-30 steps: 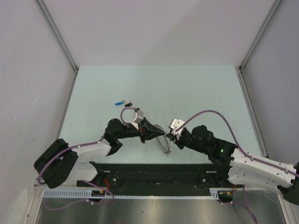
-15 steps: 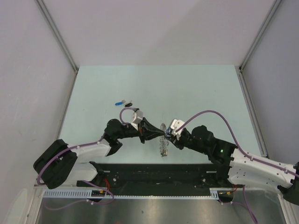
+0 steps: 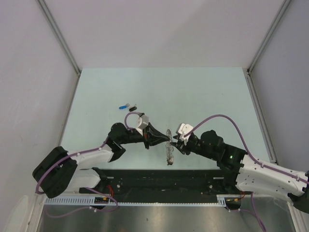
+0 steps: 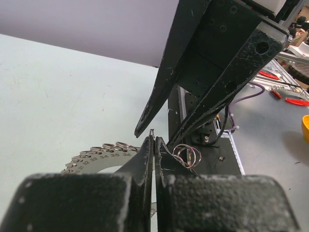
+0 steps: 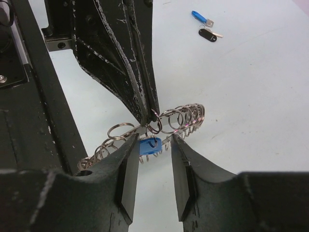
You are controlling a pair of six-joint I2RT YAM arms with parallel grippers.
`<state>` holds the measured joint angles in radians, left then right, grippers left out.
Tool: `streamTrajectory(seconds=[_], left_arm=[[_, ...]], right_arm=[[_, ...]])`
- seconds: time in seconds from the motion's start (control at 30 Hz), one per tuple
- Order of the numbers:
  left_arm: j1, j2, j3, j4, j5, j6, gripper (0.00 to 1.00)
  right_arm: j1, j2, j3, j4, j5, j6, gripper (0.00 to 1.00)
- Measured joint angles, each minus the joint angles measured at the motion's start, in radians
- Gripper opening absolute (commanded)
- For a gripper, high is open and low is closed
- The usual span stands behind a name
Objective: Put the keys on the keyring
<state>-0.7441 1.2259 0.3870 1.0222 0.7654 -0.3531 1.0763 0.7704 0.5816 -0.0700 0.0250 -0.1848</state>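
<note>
Top external: my left gripper (image 3: pixel 165 139) and right gripper (image 3: pixel 175 143) meet tip to tip at the keyring (image 3: pixel 168 151), which stands on edge. A loose blue key (image 3: pixel 124 106) and a black key (image 3: pixel 133 107) lie well apart from it on the table (image 3: pixel 217 96).

Left wrist: my left fingers are pressed shut on one of the ring's wire loops.

Right wrist: my right jaws stand parted and grip nothing. A blue-headed key (image 5: pixel 148 146) hangs from a loop between them.
</note>
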Motion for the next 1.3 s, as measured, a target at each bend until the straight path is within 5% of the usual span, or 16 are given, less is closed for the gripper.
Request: streamTrajectory(seconds=[0.6,0.87,1.13,1.3], left_arm=[[-0.009,-0.016,0.008,-0.058,0.008,0.023,0.0],[-0.009,-0.03,0.014,-0.075,0.003,0.039,0.0],[-0.01,-0.049,0.012,-0.066,-0.025,0.034,0.0],[-0.01,-0.049,-0.007,-0.018,-0.038,0.012,0.21]], right_arm=[[0.0,0.021,0.0,0.005,-0.008,-0.014,0.26],[0.0,0.021,0.0,0.008,-0.015,-0.024,0.0],[0.002,0.019,0.0,0.027,-0.022,-0.025,0.0],[0.002,0.016,0.0,0.035,-0.033,-0.026,0.0]])
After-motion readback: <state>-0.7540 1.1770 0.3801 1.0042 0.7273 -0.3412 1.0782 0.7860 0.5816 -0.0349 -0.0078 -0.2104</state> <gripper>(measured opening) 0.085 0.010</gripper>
